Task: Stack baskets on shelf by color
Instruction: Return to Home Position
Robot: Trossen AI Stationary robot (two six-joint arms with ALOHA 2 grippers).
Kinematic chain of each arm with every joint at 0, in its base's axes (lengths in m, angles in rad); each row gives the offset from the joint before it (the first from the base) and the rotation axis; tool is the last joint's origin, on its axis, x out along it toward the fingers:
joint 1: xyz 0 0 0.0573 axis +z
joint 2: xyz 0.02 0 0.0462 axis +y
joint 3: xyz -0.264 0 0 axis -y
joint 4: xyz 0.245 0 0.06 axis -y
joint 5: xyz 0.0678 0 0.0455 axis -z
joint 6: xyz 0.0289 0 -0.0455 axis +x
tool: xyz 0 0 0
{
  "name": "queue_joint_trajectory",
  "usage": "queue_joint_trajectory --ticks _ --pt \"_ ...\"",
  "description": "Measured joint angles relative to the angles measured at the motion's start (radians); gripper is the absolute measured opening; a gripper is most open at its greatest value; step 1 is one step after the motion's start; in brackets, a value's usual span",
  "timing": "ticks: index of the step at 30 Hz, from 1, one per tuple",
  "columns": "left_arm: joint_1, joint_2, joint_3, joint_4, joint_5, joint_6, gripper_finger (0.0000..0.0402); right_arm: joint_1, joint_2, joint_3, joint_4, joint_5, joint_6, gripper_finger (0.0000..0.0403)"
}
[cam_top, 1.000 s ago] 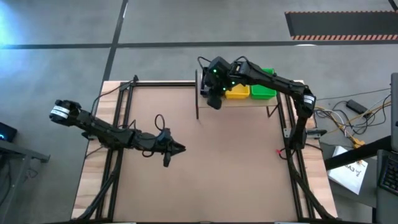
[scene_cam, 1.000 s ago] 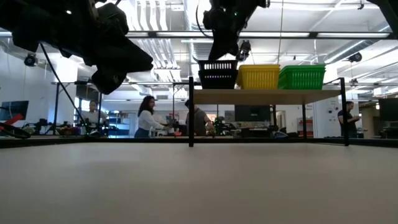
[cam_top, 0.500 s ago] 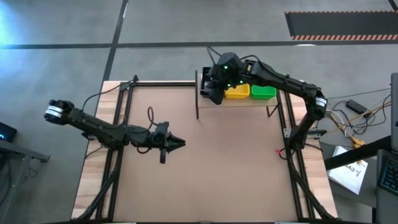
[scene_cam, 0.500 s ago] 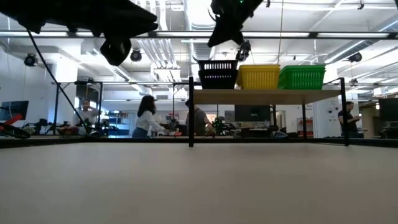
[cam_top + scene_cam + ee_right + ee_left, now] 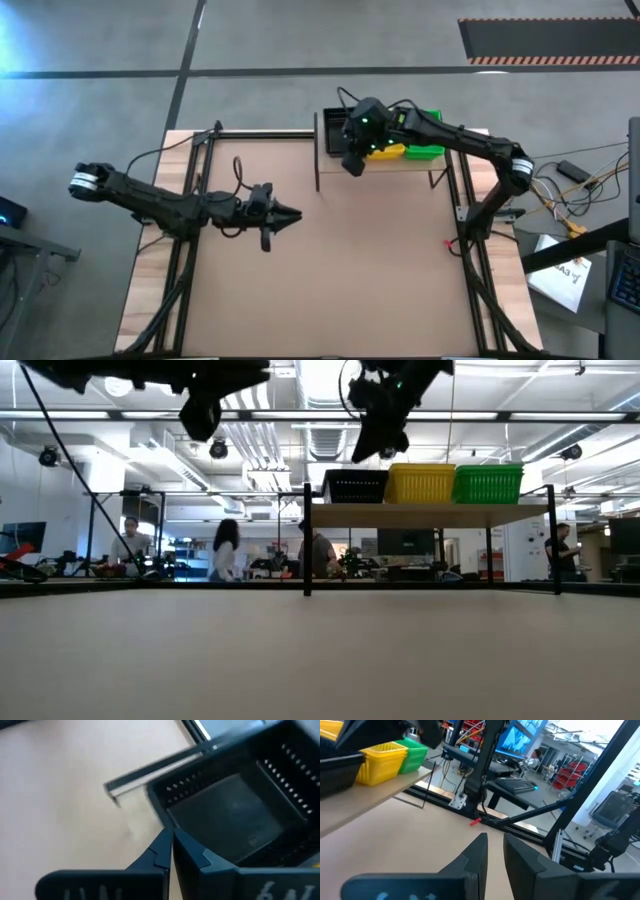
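Observation:
Three baskets stand side by side on the shelf (image 5: pixel 430 513) at the table's far right: black (image 5: pixel 358 486) at its left end, yellow (image 5: pixel 420 483) in the middle, green (image 5: pixel 488 483) on the right. Each rests on its base. My right gripper (image 5: pixel 380 448) hangs shut just above the black basket (image 5: pixel 235 820), over its near rim; in the high view it (image 5: pixel 352 163) covers part of the yellow basket (image 5: pixel 388 152). My left gripper (image 5: pixel 292 213) hovers high over the table's middle, its fingers (image 5: pixel 495 842) a narrow gap apart.
The shelf's dark legs stand at each end, and a black frame rail (image 5: pixel 265 133) runs along the table's far edge. Bare tabletop (image 5: pixel 380 270) lies in front of the shelf. People stand in the room behind the table (image 5: pixel 225 550).
The right gripper has shifted slightly toward the yellow basket. The black basket's rim stands lower now, level with its neighbours. The left gripper has climbed and moved toward the far edge.

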Motion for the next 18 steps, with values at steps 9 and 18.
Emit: queue_joint_trajectory --ticks 9,18 --pt "0.001 -0.004 0.235 -0.312 0.0 0.002 0.0044 0.065 -0.187 -0.03 -0.055 0.014 0.041 0.0008" --pt "0.002 -0.008 0.296 -0.341 0.005 0.099 0.0044 0.261 -0.492 -0.37 -0.01 0.007 0.212 0.0008"
